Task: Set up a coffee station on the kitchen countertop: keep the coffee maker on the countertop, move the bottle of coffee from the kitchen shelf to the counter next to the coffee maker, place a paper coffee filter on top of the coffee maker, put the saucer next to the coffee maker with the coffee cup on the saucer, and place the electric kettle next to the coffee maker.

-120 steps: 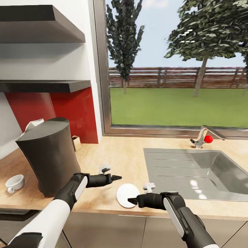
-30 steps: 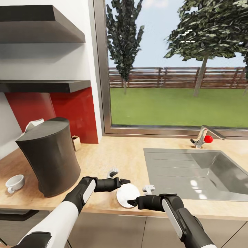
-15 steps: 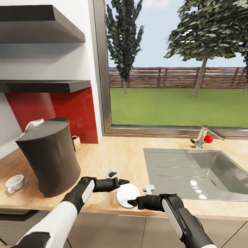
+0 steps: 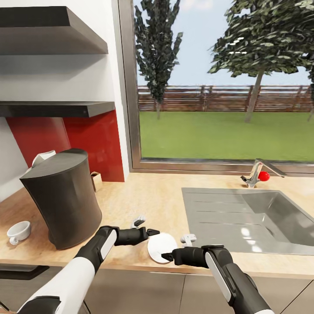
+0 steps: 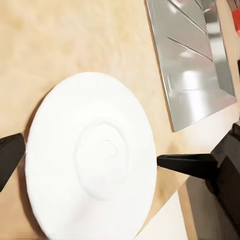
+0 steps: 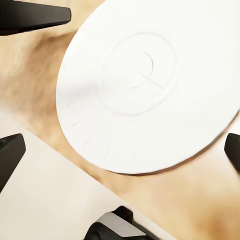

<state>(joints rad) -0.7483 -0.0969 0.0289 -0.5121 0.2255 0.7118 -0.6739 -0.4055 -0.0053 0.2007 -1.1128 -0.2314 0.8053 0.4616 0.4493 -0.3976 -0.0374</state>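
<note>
Two grippers converge on one saucer

Saucer [image 4: 162,247] lies flat on the surface [image 4: 152,196], near its front edge, between sink [image 4: 261,218] and coffee maker [image 4: 65,198]. Not yet beside the coffee maker; well apart from it.

Left gripper [image 4: 153,232]: low, tip at the saucer's 10 o'clock edge in the head view. Left wrist view shows its fingers [image 5: 10,152] spread, straddling the saucer [image 5: 92,160] across its width. Not yet closed on it; contact cannot be confirmed.

Right gripper [image 4: 165,256]: tip at the saucer's 6 o'clock edge. Right wrist view shows dark fingers [image 6: 10,157] apart on either side of the saucer [image 6: 150,85], rim between them. Open, nothing held.

Key relation: saucer is round, no long axis, so approach angle matters little. Both arms about equally near. Destination lies toward 9 o'clock, on the left arm's side. Judgement: left arm better placed for the carry.

Coffee cup [image 4: 18,231] sits at 9 o'clock of the coffee maker, on the surface.

Risk: flat plate, thin rim; fingers may slip.
</note>
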